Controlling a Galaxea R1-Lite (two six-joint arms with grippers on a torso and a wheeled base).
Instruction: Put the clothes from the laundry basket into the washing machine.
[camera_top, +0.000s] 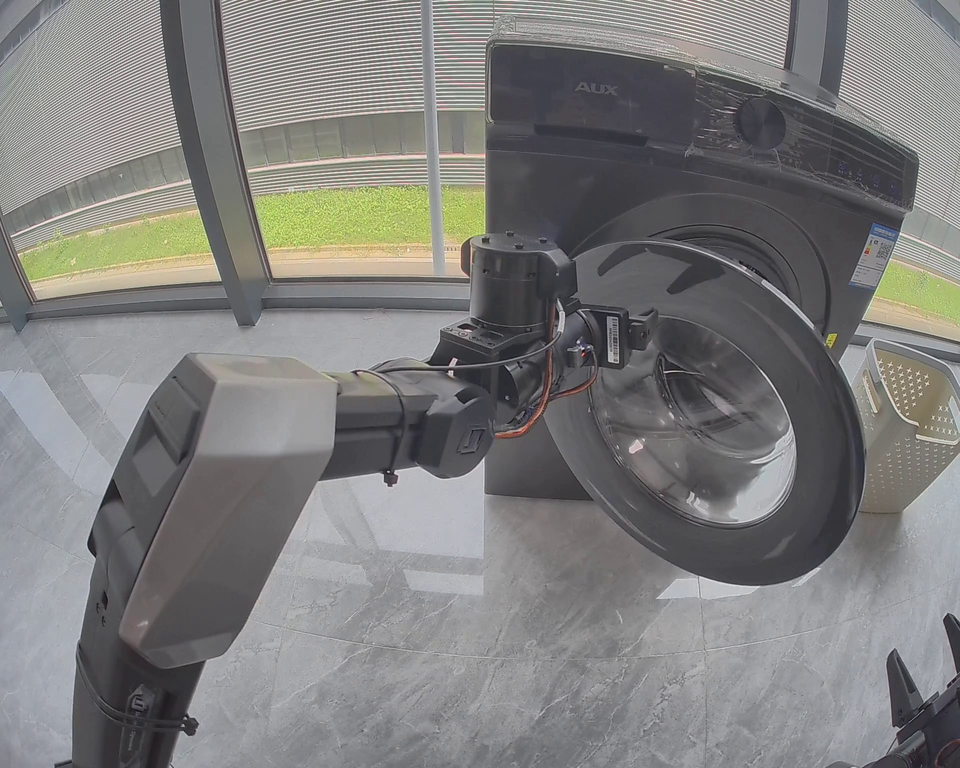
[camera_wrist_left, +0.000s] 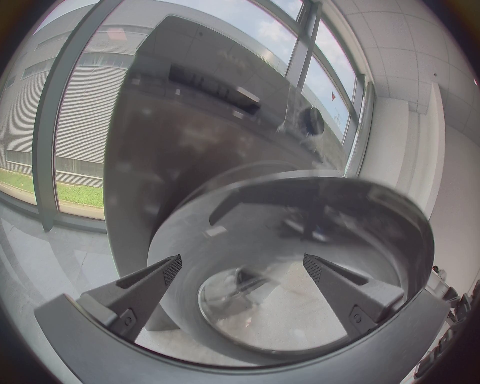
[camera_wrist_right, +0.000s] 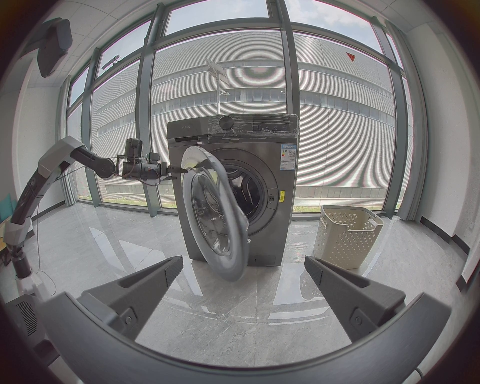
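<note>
The grey washing machine (camera_top: 620, 130) stands by the window with its round door (camera_top: 720, 430) swung wide open. My left arm stretches out to the door's upper rim. The left gripper (camera_wrist_left: 242, 265) is open, and the door's glass face (camera_wrist_left: 280, 280) lies just beyond its fingertips. From the right wrist view, the left gripper (camera_wrist_right: 172, 170) sits at the door's top edge (camera_wrist_right: 197, 152), and the dark drum opening (camera_wrist_right: 247, 190) is exposed. A cream laundry basket (camera_top: 910, 420) stands on the floor to the machine's right; its contents are hidden. My right gripper (camera_wrist_right: 242, 265) is open and holds nothing, low at the right (camera_top: 925, 670).
The grey marble floor (camera_top: 480, 620) stretches between me and the machine. Tall windows with metal posts (camera_top: 215, 160) run behind and beside the machine. The open door juts out over the floor in front of the drum.
</note>
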